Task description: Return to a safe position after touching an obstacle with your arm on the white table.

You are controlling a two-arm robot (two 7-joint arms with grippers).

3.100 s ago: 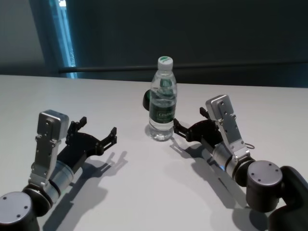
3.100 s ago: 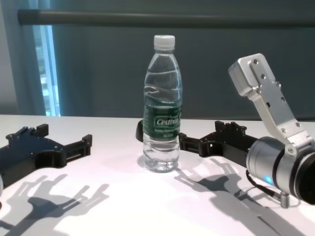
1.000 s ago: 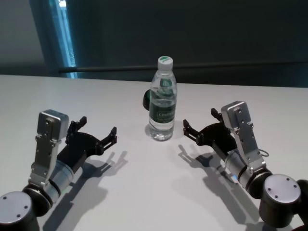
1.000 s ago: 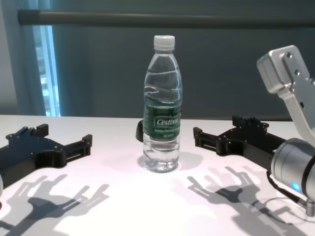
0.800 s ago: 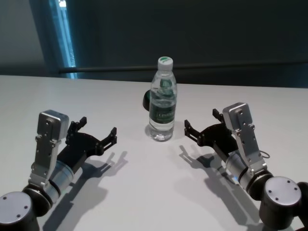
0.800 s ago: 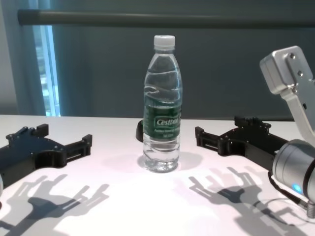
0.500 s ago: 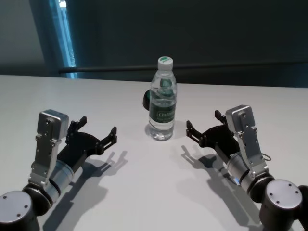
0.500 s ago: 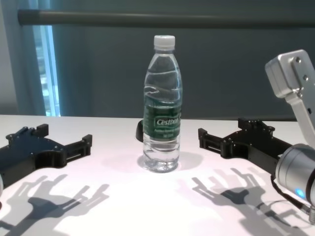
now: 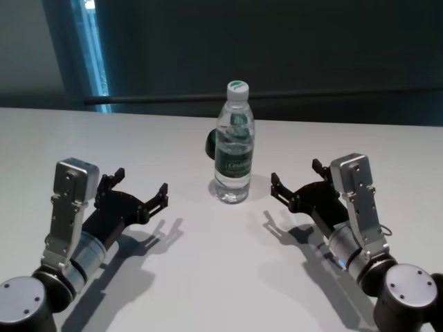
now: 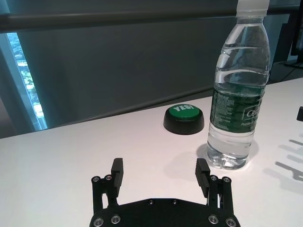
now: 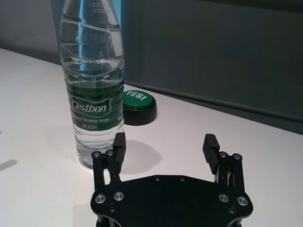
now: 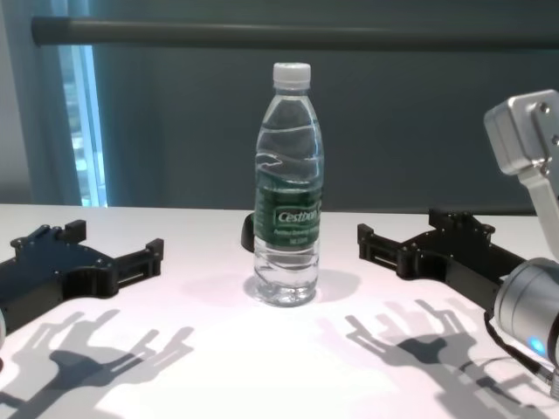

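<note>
The obstacle, a clear water bottle (image 9: 233,149) with a white cap and a dark green Cestbon label, stands upright mid-way across the white table (image 9: 208,277). My right gripper (image 9: 295,174) hovers low to the bottle's right, open and empty, with a clear gap between its fingertips and the bottle. The right wrist view shows the bottle (image 11: 92,90) beyond one finger (image 11: 119,142), apart from it. On the bottle's left, farther off, my left gripper (image 9: 142,181) rests low over the table, open and empty.
A low dark round button (image 10: 183,118) with a green top sits just behind the bottle. The tabletop spreads wide around both arms. A dark rail (image 12: 288,35) and a dark wall run behind the table's far edge.
My right gripper has drawn back to the right, widening its gap from the bottle. The bottle stands where it was, and the left arm has not moved.
</note>
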